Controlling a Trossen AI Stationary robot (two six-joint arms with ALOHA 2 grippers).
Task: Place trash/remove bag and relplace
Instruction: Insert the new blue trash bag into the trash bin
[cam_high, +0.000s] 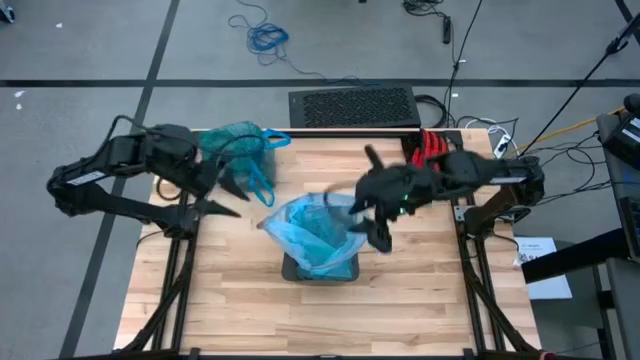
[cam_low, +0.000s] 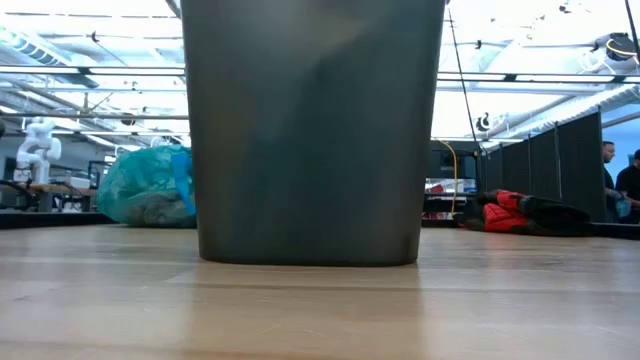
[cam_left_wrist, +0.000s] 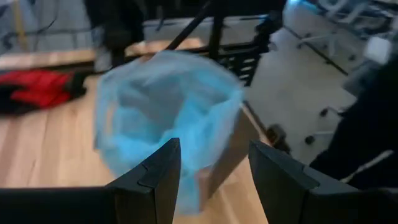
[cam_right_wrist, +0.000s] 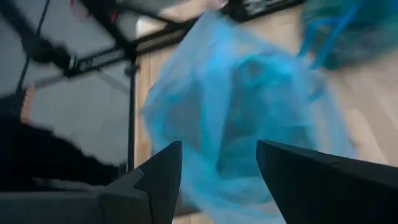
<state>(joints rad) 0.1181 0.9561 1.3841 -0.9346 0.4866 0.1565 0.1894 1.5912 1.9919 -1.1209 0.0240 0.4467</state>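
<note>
The dark teal-green bag (cam_high: 240, 150) with blue handle loops lies bunched on the table's far left part, also in the low view as the bag (cam_low: 150, 190). No trash scraps show apart from it. A paler sky-blue bag (cam_high: 318, 232) lines the dark grey bin (cam_low: 310, 130) at the table's middle, its rim standing loose above the bin. My left gripper (cam_high: 232, 200) is open, left of the bin and near the teal bag, facing the bin (cam_left_wrist: 214, 168). My right gripper (cam_high: 376, 228) is open at the sky-blue bag's right rim (cam_right_wrist: 217, 168). My right gripper hangs open beside the sky-blue bag's right rim (cam_high: 352, 222), slanting down from the table's right. I cannot tell whether a finger touches the plastic. My left gripper touches nothing.
A red glove (cam_high: 430, 145) lies at the table's far right, beside the right arm. A black grille box (cam_high: 352, 106) stands behind the far edge. Bare wood lies in front of the bin (cam_high: 320, 320). People stand beyond the table (cam_low: 620, 170).
</note>
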